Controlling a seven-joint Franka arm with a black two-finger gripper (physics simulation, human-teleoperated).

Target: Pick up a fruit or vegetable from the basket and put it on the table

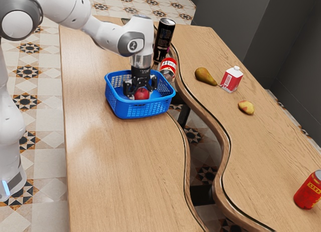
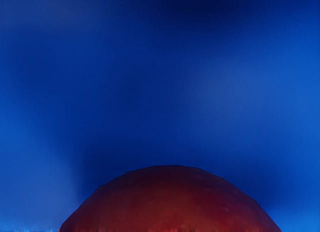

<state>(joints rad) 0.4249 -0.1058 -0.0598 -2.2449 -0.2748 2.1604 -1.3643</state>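
Inside the blue basket (image 1: 141, 110), the black gripper (image 1: 141, 89) points down at a red apple (image 1: 142, 94). The apple sits low between the basket walls, right at the gripper's lower end, and its upper part is partly covered by the gripper. Whether the gripper holds the apple cannot be made out. In the wrist view the apple (image 2: 170, 202) is a large dark red dome close under the hand, with the blurred blue of the basket (image 2: 225, 91) around it.
Close behind the basket stand a dark bottle (image 1: 164, 40) and a red-and-white-labelled container (image 1: 168, 67). Across the table's curved gap are a pear (image 1: 204, 76), a small carton (image 1: 231, 79), a yellow-red fruit (image 1: 246, 107) and a red can (image 1: 308, 191). Bare wood (image 1: 125, 172) lies in front of the basket.
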